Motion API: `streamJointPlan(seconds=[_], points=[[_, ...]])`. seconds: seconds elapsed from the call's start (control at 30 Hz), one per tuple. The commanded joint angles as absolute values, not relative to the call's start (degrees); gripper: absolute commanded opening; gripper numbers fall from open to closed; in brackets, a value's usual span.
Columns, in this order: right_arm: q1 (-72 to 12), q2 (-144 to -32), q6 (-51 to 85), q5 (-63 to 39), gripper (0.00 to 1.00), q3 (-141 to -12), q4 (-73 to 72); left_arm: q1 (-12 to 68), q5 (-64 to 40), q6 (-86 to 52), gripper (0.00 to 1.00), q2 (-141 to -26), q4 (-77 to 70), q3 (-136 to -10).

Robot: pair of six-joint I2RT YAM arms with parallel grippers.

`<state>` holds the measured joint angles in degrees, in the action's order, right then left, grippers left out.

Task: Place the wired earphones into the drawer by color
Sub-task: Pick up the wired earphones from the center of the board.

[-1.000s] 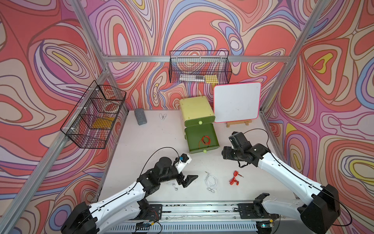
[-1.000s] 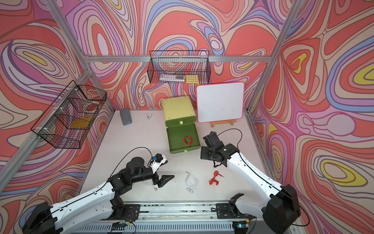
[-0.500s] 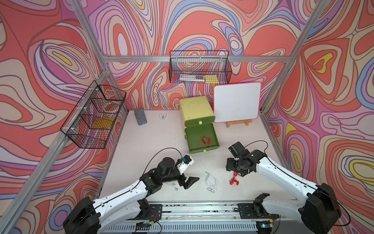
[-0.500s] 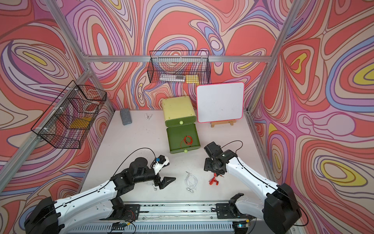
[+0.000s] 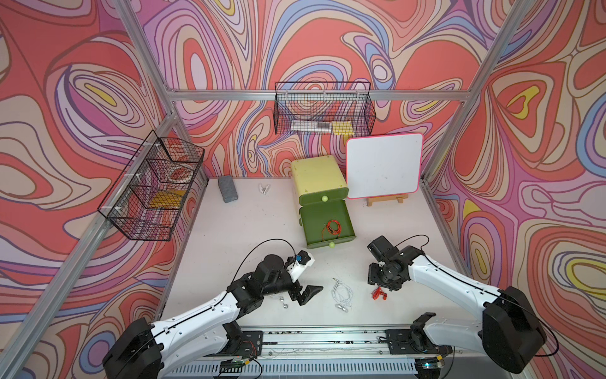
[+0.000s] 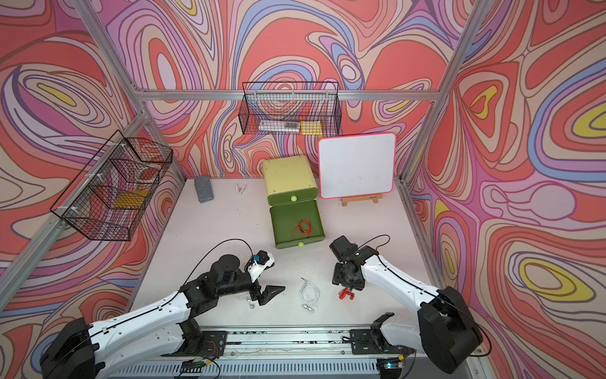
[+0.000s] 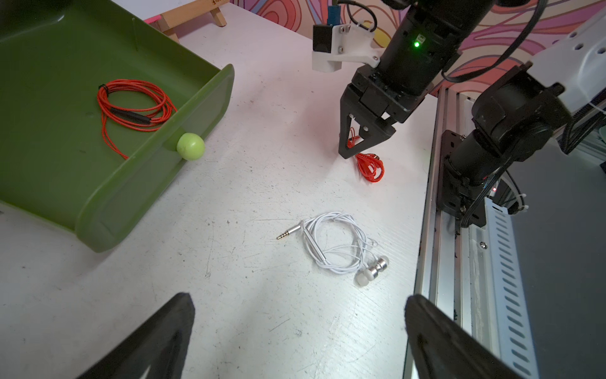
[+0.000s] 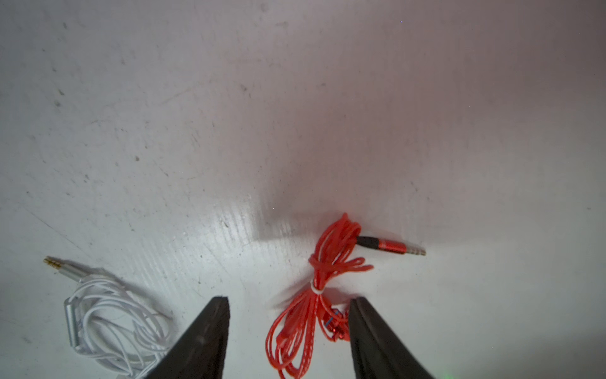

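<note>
- Right hand [image 8: 288, 328], jaws part-open, straddles the red earphones [image 8: 314, 295] on the counter [image 8: 229, 115], not gripping.
- Left hand [image 7: 298, 328] is spread wide and holds nothing, near the white earphones [image 7: 337, 242].

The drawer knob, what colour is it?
Light green knob, clearest in the left wrist view.

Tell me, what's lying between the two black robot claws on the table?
A white earphone bundle lies on the table between the left gripper and the right gripper; both top views show it.
</note>
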<state>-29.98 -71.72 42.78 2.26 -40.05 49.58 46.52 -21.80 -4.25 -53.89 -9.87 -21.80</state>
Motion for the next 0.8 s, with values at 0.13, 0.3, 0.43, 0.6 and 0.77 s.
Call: streamJointPlan(seconds=[0.13,0.3,0.43,0.6,0.77], points=[[-29.88,-73.29,43.26,1.8,0.55,-38.5,47.39,46.85,-20.77,-3.37,0.99,-54.04,-9.94,-23.38],[-29.88,-74.34,43.02,1.67,0.54,-38.09,46.72,46.85,-20.71,-3.38,0.99,-53.98,-9.84,-23.47],[-29.88,-75.29,42.81,1.07,0.51,-37.49,45.85,46.85,-20.7,-3.37,0.99,-54.01,-9.76,-23.47],[-29.88,-76.0,42.5,1.07,0.47,-37.45,45.62,46.85,-20.62,-3.35,0.99,-53.79,-9.67,-23.46],[-29.88,-75.97,42.56,1.03,0.35,-37.44,45.53,46.84,-20.61,-3.45,0.99,-53.72,-9.67,-23.42]])
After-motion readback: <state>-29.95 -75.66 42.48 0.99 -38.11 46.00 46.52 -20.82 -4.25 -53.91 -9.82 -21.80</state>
